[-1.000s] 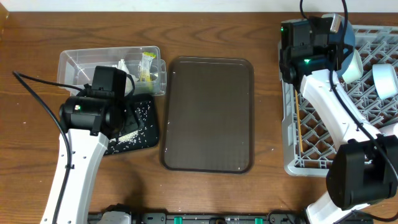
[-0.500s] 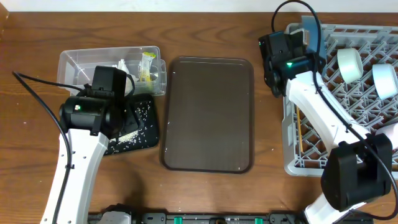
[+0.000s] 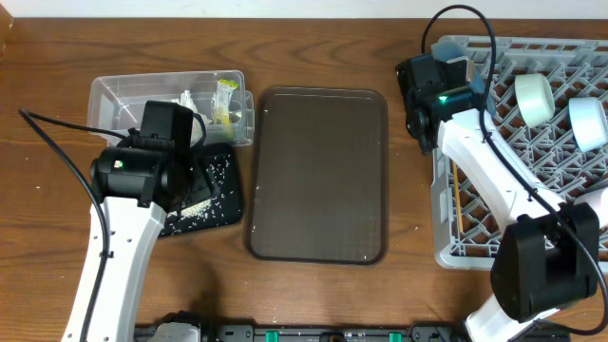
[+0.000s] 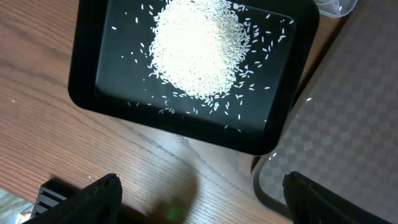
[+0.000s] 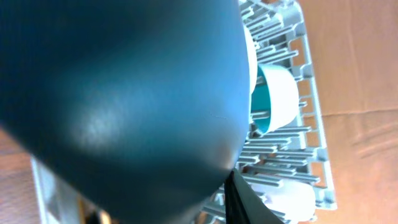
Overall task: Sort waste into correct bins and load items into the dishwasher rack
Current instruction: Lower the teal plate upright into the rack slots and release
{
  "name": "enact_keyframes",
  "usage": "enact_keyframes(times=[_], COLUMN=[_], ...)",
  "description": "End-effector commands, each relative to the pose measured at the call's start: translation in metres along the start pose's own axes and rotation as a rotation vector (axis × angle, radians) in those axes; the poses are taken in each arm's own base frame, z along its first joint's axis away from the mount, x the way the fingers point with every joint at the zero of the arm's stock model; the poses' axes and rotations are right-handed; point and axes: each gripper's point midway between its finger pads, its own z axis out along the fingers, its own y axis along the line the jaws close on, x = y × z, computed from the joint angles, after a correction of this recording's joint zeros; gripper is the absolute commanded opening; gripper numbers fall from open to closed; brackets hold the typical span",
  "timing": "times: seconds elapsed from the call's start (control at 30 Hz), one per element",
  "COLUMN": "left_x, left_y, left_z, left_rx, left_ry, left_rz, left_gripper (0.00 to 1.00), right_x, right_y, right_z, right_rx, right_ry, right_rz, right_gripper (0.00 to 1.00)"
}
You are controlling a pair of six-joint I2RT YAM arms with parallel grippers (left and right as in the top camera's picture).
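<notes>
My left gripper is open and empty, hovering over the table just in front of the black tray, which holds a heap of rice grains. From overhead the tray lies under this arm. The clear tub holds the yellow-green wrapper and the white tissue. My right gripper is part open, letting go of the dark blue plate, edge-on at the back left corner of the grey rack. A mint-green bowl, a light blue bowl and chopsticks sit in the rack.
The large brown serving tray lies between the bins and the rack; its corner shows in the left wrist view. The plate hides most of the right wrist view; rack tines and a teal-lined bowl show beside it.
My right gripper has carried the plate left, from over the rack's back to its left back corner, and turned it edge-on. The left arm has not moved.
</notes>
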Motion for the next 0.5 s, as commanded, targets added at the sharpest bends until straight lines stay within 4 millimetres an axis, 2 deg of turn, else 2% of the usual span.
enact_keyframes(times=[0.0, 0.2, 0.47], left_x=[-0.002, -0.002, -0.002], left_y=[0.005, 0.005, 0.005], left_z=[0.001, 0.001, 0.001], left_rx=[-0.022, -0.022, -0.022], left_ry=[-0.007, -0.007, -0.007], left_rz=[-0.014, -0.014, -0.014], left_gripper=[0.86, 0.86, 0.86], right_x=[-0.006, -0.009, -0.016], right_y=[0.008, 0.000, -0.018], right_z=[-0.014, -0.026, -0.044], right_rx=[-0.138, -0.180, -0.255], right_ry=[-0.008, -0.022, -0.044], right_rz=[0.166, 0.229, 0.382], right_gripper=[0.26, 0.35, 0.40])
